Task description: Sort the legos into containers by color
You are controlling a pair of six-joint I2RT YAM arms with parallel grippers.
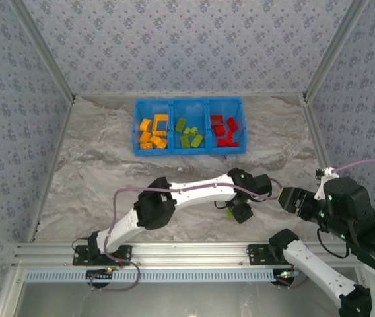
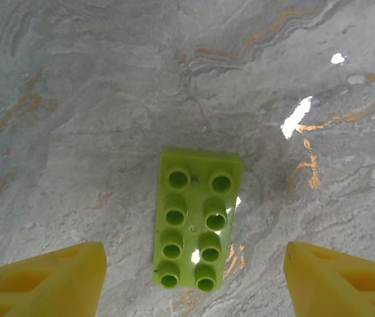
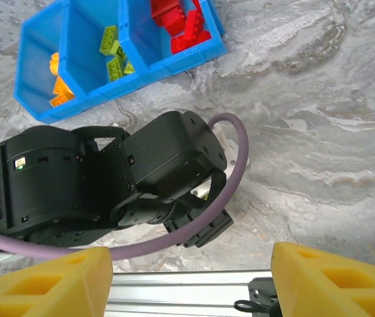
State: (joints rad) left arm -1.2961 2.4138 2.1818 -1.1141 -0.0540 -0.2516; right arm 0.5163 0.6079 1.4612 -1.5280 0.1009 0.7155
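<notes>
A lime green lego (image 2: 197, 218), two studs wide and four long, lies studs up on the marble table. My left gripper (image 2: 194, 281) hovers over it, open, its yellow fingertips (image 2: 49, 281) apart on either side of the brick's near end without touching it. From above, the left gripper (image 1: 241, 210) sits right of centre with a bit of the green lego (image 1: 229, 212) beside it. My right gripper (image 1: 288, 198) is open and empty just to its right. The blue container (image 1: 187, 151) at the back holds orange-yellow legos (image 1: 153, 132) on the left, green legos (image 1: 189, 135) in the middle and red legos (image 1: 225, 131) on the right.
The left arm's black wrist (image 3: 108, 178) and purple cable (image 3: 237, 165) lie directly ahead of my right gripper (image 3: 191, 281). An aluminium rail (image 1: 174, 254) runs along the near table edge. Patterned walls enclose the table on three sides.
</notes>
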